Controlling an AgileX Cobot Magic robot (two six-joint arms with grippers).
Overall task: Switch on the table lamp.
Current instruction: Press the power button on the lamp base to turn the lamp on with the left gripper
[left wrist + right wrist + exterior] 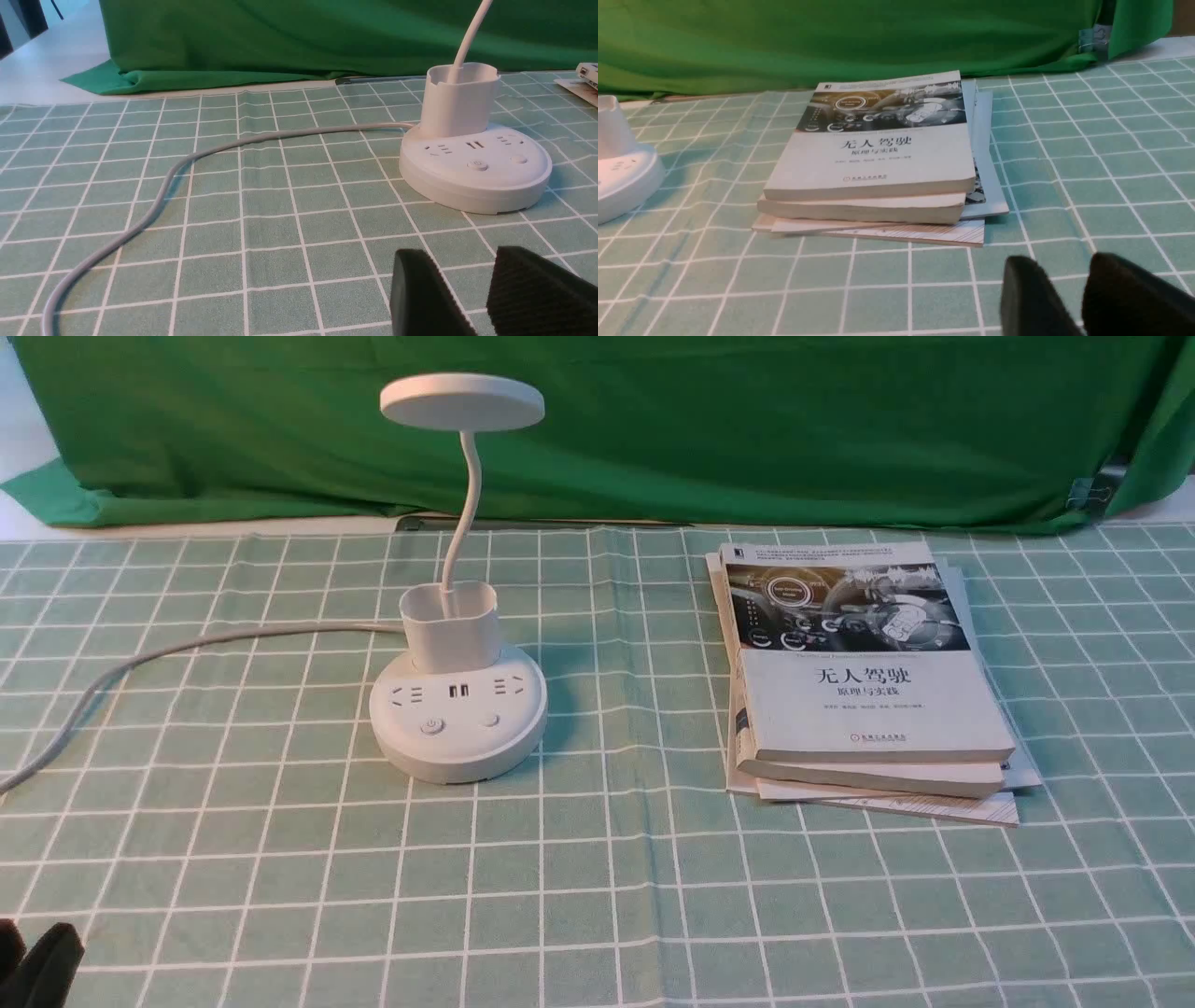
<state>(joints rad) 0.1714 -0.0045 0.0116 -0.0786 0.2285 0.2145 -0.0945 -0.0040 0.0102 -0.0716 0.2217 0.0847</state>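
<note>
Starting at our left gripper [467,275], low by the worktop's [597,915] near left corner, we see its jaws slightly parted and empty. Our right gripper [1064,273] looks the same, just short of the stack of books [878,163]. Ahead, the table lamp [457,709] stands left of the worktop's middle. We judge it light, smooth plastic, likely to skid if shoved, so no grasp: one fingertip straight down on the power button [431,726].

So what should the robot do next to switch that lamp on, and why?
Probably move the left gripper forward over the power button on the base of the lamp. The lamp looks unlit, it stands on the robot's left side, and that gripper is short of it, touching nothing.
</note>
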